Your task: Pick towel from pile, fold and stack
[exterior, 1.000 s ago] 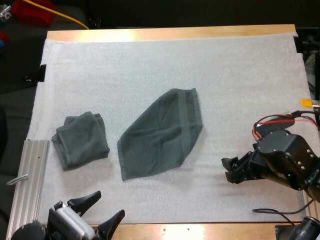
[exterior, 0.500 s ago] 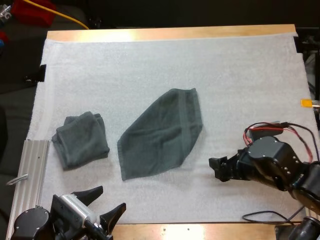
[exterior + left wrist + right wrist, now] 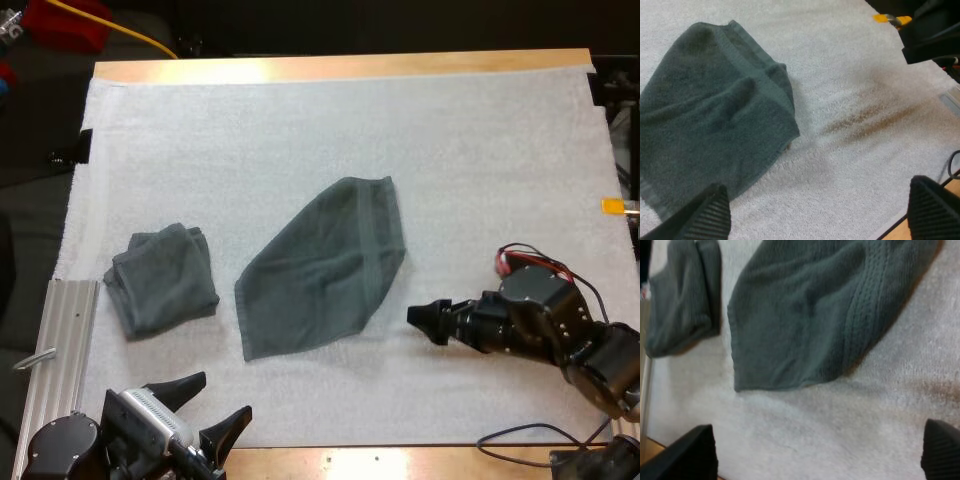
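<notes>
Towels 2 — spread towel [image 3: 322, 268], bunched towel [image 3: 162, 281] | pincers 2 — left pincer [image 3: 205, 412], right pincer [image 3: 428, 322], both wide

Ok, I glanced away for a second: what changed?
The right hand, open, moved left across the mat to just short of the edge of the spread towel. The left hand, open, barely moved at the near edge. Nothing was grasped or released. The spread towel and the folded towel stayed put.
</notes>
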